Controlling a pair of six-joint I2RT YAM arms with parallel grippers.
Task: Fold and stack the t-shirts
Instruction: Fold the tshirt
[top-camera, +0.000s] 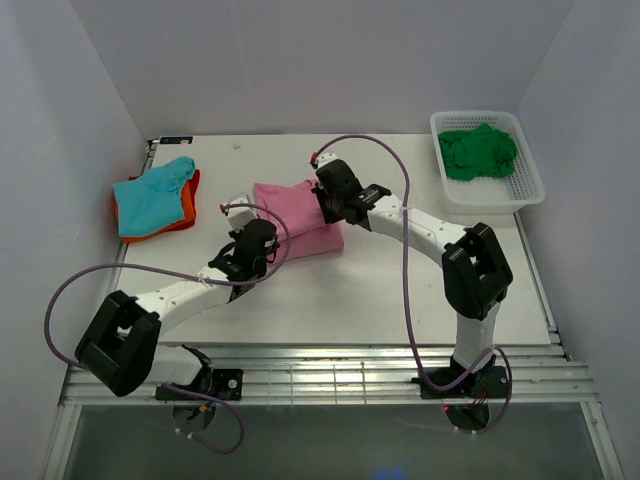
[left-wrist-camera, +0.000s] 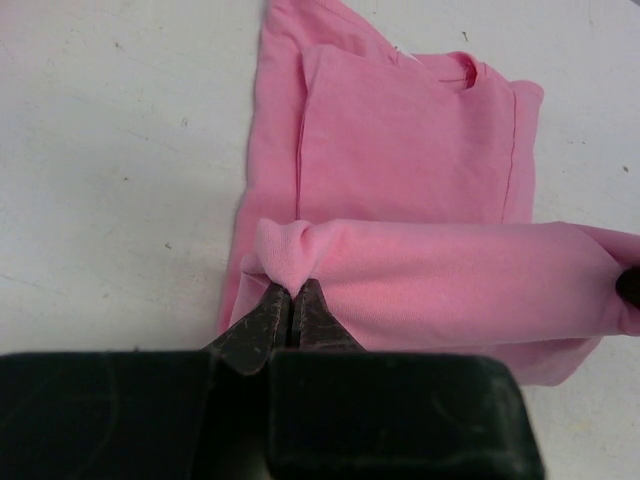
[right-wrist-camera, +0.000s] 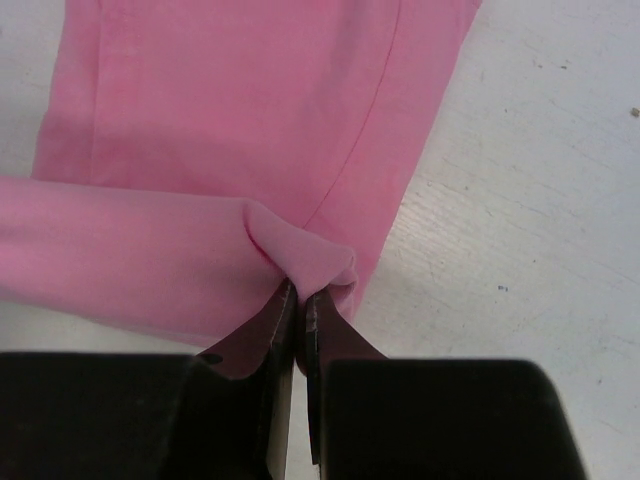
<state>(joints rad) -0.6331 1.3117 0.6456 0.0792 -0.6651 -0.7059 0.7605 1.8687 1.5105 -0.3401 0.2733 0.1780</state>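
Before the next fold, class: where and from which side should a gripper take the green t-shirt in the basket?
Probably a raised wrinkle of the green t-shirt, from straight above: it lies crumpled in the white basket, whose walls block a sideways approach.

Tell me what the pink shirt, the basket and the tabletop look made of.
Pink t-shirt: soft knit fabric, likely cotton, matte; it puckers and rolls in soft folds and has stitched seams.
Basket: white plastic by the look, slightly glossy; rigid mesh walls and a moulded rim.
Table: hard white board, painted or laminated, can't tell which; matte, flat, scuffed with small dark specks.
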